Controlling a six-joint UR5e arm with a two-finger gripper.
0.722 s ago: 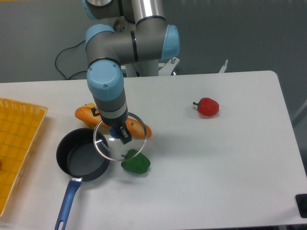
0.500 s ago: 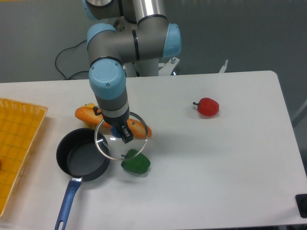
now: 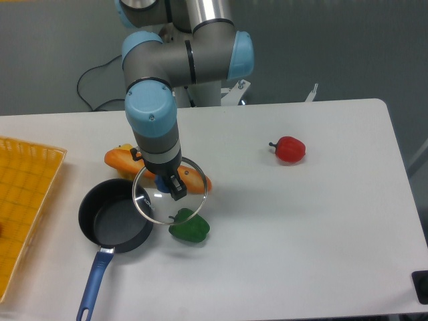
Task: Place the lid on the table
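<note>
Glass lid (image 3: pixel 169 190) w/ thin metal rim hangs left-centre of frame, carried by the end effector (image 3: pixel 167 184), which grips its blue knob from above; fingers closed on the knob, tho the knob is mostly hidden under the wrist. Lid sits directly below the end effector, roughly level, and appears off the worktop (image 3: pixel 301 221). Round thing, so no long axis to line up.

What lies under it matters: its left edge overlaps the rim of the dark pot (image 3: pixel 115 224), lower edge overlaps the green pepper (image 3: pixel 189 227), upper edge overlaps the orange bread-like item (image 3: pixel 134 162). So prob no bare surface straight down; lowering here would likely land it on something.

Open room is to the right: wide bare white stretch between the green pepper and the red pepper (image 3: pixel 289 149), also lower right of frame. Yellow tray (image 3: pixel 27 200) at left edge is the wrong way. Worktop's bottom edge is near the pot handle, so a sideways shift right looks safest, then down.
</note>
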